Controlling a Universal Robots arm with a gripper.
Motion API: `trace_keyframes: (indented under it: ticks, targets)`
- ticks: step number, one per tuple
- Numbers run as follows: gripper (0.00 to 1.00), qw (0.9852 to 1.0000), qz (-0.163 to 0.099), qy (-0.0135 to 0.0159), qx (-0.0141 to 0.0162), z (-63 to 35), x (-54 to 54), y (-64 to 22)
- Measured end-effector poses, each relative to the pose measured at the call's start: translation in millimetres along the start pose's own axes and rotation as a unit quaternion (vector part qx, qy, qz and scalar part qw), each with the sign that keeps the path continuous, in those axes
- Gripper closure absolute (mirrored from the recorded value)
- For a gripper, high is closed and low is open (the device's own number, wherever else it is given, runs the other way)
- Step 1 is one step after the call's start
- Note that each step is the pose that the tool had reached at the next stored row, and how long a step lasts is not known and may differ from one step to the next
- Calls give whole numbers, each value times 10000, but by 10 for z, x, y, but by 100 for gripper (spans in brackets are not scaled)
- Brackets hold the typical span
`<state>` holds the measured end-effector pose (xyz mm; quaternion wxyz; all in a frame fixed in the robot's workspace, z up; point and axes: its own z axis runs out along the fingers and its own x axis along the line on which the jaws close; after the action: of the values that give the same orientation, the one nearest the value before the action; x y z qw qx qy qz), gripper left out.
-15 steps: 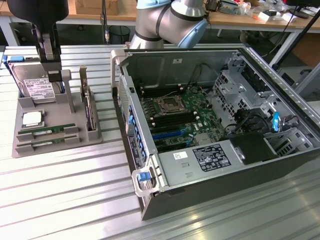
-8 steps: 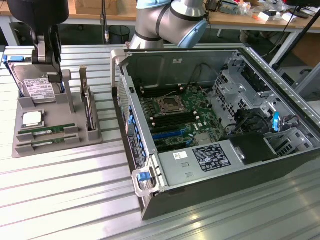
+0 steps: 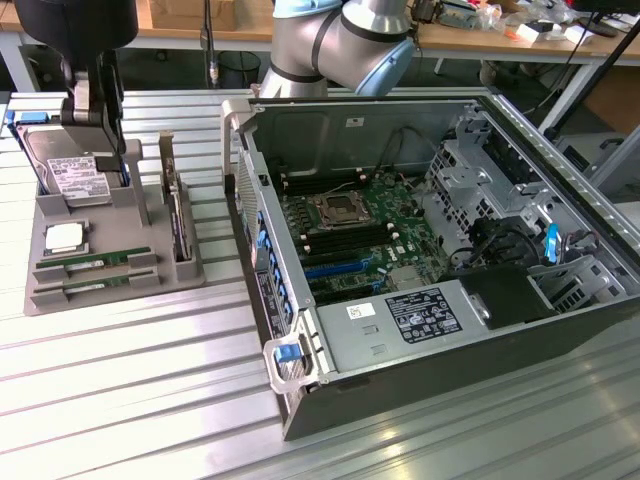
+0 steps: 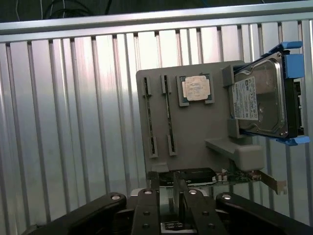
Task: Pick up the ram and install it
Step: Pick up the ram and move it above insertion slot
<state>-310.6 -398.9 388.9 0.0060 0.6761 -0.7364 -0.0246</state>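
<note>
Gripper (image 3: 92, 105) (image 4: 176, 185) – hangs above the grey holder tray (image 3: 45, 215) (image 4: 195, 132), at the end where the hard drive (image 3: 70, 170) (image 4: 259, 95) and the expansion card (image 3: 180, 215) (image 4: 195, 175) stand. In the wrist view its jaws are parted by a narrow gap, with nothing between them. No contact with any part can be seen.

Ram – not picked up. One ram stick (image 3: 95, 260) (image 4: 168, 112) sits on edge in a tray slot just beside the processor chip (image 3: 63, 237) (image 4: 195, 89). A second ram stick (image 3: 95, 281) (image 4: 149, 117) sits in the parallel slot next to it, on the side away from the chip. Both lie level and seated in their slots, apart from the gripper.

Hard drive: upright in its blue carrier, at the tray's far end in the exterior view. Expansion card: on edge in its own slot, on the side of the tray towards the computer case (image 3: 420, 390).

Computer case: lying open on the slatted metal table (image 3: 120, 400) (image 4: 73, 122), to the exterior view's right of the tray and apart from it. The motherboard (image 3: 360, 230) is exposed inside.
</note>
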Motion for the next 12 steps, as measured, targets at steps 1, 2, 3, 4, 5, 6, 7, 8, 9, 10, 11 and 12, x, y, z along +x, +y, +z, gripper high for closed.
trace_keyframes:
  ticks: [1, 2, 3, 4, 5, 6, 7, 8, 9, 10, 11, 12]
  targets:
    - [70, 10000, 0, 0, 0, 0, 0, 0]
    - [64, 10000, 0, 0, 0, 0, 0, 0]
    - [64, 10000, 0, 0, 0, 1, 0, 1]
    - [64, 10000, 0, 0, 0, 6, 0, 1]
    - [64, 10000, 0, -1, 0, 18, 1, 0]
    - [64, 10000, 0, 0, 0, 28, 1, 0]
    - [64, 10000, 0, 0, 0, 51, 1, -2]
    - [64, 10000, 0, 0, 0, 72, 2, -3]
    - [64, 10000, 0, 0, 0, 86, 2, -3]
    - [64, 10000, 0, 0, 0, 98, 2, -4]
    - [64, 10000, 0, -3, 0, 114, 3, -4]
    - [64, 10000, 0, -5, -1, 123, 3, -5]
